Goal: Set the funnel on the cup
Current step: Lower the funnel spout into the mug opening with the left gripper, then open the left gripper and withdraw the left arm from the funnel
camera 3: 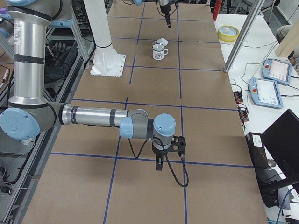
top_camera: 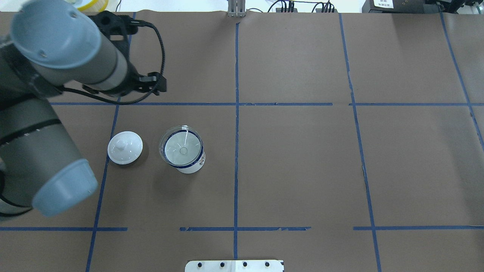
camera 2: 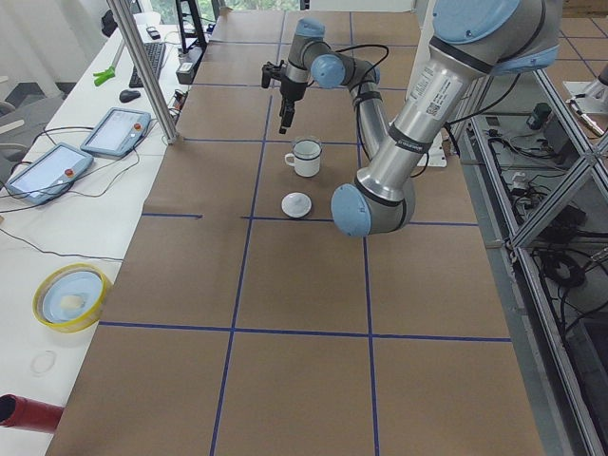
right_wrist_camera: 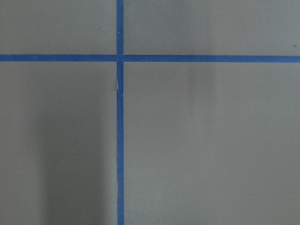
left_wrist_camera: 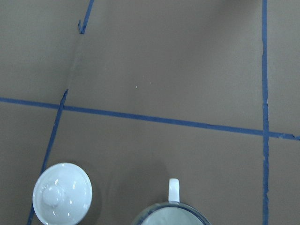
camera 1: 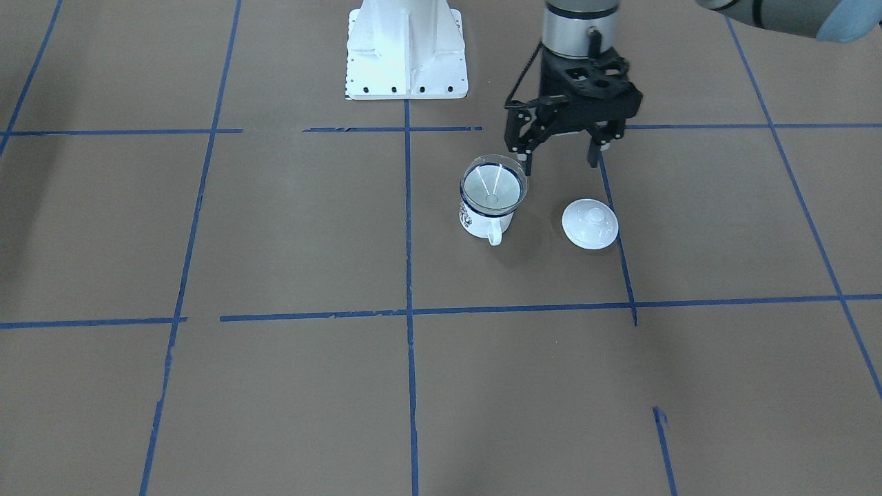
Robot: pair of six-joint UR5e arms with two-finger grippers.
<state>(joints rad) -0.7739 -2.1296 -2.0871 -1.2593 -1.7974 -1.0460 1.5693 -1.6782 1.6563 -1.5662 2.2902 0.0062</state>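
The clear funnel point(camera 1: 493, 184) sits in the mouth of the white mug with the dark blue rim point(camera 1: 480, 224). Its bowl rests on the rim and its spout points down inside. Both also show in the overhead view: the funnel point(top_camera: 183, 148) and the cup point(top_camera: 197, 164). My left gripper point(camera 1: 561, 164) is open and empty. It hangs above the table in front of the cup, away from the robot base, and touches nothing. The left wrist view shows the cup's handle point(left_wrist_camera: 174, 188) at its bottom edge. My right gripper point(camera 3: 159, 166) shows only in the exterior right view, far from the cup; I cannot tell whether it is open or shut.
A round white domed lid with a knob point(camera 1: 590, 223) lies on the table beside the cup, also in the overhead view point(top_camera: 125, 147). The white robot base point(camera 1: 406, 55) stands behind. Blue tape lines cross the brown table cover.
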